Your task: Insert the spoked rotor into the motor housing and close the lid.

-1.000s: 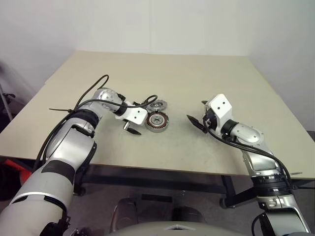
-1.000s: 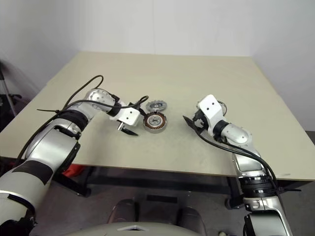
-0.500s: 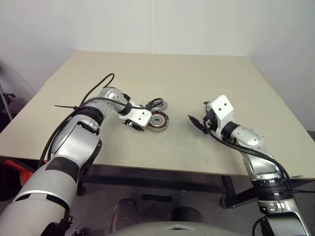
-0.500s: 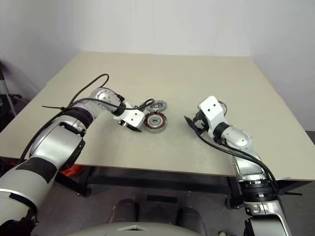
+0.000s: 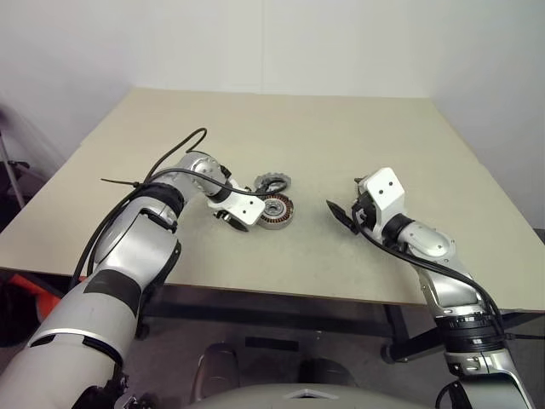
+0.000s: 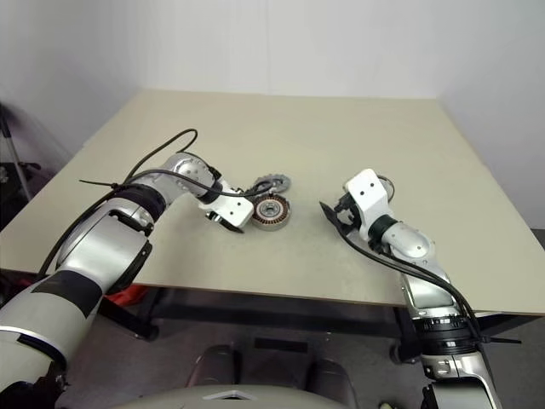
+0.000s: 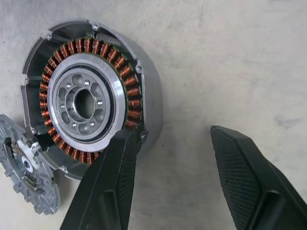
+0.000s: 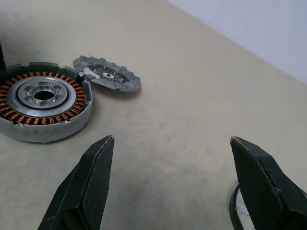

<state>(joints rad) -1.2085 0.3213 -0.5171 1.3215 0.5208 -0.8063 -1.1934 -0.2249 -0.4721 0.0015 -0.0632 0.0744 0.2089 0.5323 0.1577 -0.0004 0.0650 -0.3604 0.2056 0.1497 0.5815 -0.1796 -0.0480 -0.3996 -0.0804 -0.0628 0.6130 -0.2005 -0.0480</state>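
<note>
Housing (image 7: 91, 100) sits at the left gripper (image 7: 177, 163), one finger (image 7: 112, 182) touching its wall, jaws half-open, empty; right gripper (image 8: 180, 187) wide, empty, well apart.

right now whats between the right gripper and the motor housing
Nothing: in the right wrist view, bare table runs from the open right gripper to the motor housing. The lid lies off that line, leaning against the housing's far side.

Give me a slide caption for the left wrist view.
Left end effector straddles the housing wall; lid rests against the housing.
</note>
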